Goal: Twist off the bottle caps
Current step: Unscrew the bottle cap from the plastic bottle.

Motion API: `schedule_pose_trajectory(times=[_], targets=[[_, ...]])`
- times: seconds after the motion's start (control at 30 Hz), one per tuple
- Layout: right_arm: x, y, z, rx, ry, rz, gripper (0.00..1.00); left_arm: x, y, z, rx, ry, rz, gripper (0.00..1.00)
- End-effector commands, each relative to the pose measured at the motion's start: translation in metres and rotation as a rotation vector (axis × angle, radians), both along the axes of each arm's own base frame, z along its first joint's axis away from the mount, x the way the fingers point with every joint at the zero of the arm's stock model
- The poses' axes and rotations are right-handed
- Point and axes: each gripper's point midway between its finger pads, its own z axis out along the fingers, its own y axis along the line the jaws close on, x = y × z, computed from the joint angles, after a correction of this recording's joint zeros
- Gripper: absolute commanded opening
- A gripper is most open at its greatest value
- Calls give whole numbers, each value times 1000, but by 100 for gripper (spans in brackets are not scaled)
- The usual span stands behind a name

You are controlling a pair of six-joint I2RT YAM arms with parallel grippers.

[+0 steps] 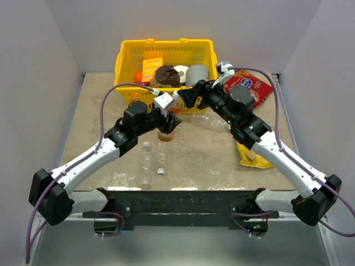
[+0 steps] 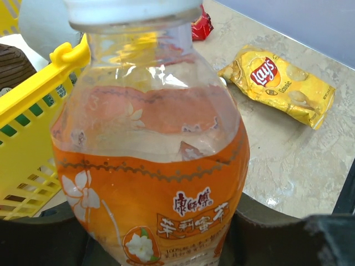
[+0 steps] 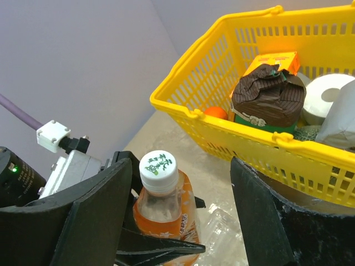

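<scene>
The orange-drink bottle [image 2: 150, 183] is held above the table, with my left gripper [image 1: 169, 124] shut round its body. Its white cap [image 3: 158, 169] with green print is on the neck. My right gripper [image 3: 180, 210] is open, and the cap sits between its dark fingers [image 3: 91, 221], close to the left one. The same cap [image 2: 133, 10] shows at the top of the left wrist view. Two clear bottles [image 1: 146, 162] lie on the table below, with their caps on. Another clear bottle [image 1: 213, 119] lies under the right arm.
A yellow basket [image 1: 127, 55] with boxes, rolls and a brown packet stands at the back, just behind both grippers. A red snack bag [image 1: 252, 88] lies at the back right. A yellow Lay's chips bag [image 1: 252, 158] lies under the right forearm.
</scene>
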Motion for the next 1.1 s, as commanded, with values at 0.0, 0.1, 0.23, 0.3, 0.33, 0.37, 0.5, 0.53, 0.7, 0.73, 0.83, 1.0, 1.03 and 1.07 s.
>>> schedule_pose_trajectory(times=[0.0,0.1,0.23,0.3,0.33,0.37,0.5,0.53,0.7,0.73,0.83,1.0,1.03,1.07], targets=[[1,0,21,29,-44,-11,74,6,-5,21,-39,-44,14,4],[1,10,18,29,-32,34,71,5,-5,21,-40,-44,11,4],[0,19,17,36,-28,78,66,5,-6,21,-39,-42,7,4],[-1,22,15,34,-27,93,64,5,-6,20,-36,-41,6,4],[-1,23,17,39,-31,98,64,5,-7,19,-36,-40,5,4],[-3,25,16,37,-32,108,63,5,-7,19,-35,-38,5,4],[-4,27,17,38,-36,127,62,6,-8,16,-28,-32,5,4],[-3,30,16,37,-30,134,62,6,-8,16,-28,-32,5,4],[-1,34,11,30,-18,145,58,7,-7,15,-26,-32,8,4],[0,34,9,24,-11,145,57,7,-7,14,-24,-32,9,4],[1,37,6,15,-2,151,55,7,-7,14,-24,-32,10,4],[2,37,5,12,-1,150,46,7,-8,12,-21,-28,9,4],[3,37,4,10,-1,148,43,7,-8,13,-22,-30,10,4],[3,37,4,11,-2,146,38,7,-8,13,-22,-30,10,4]])
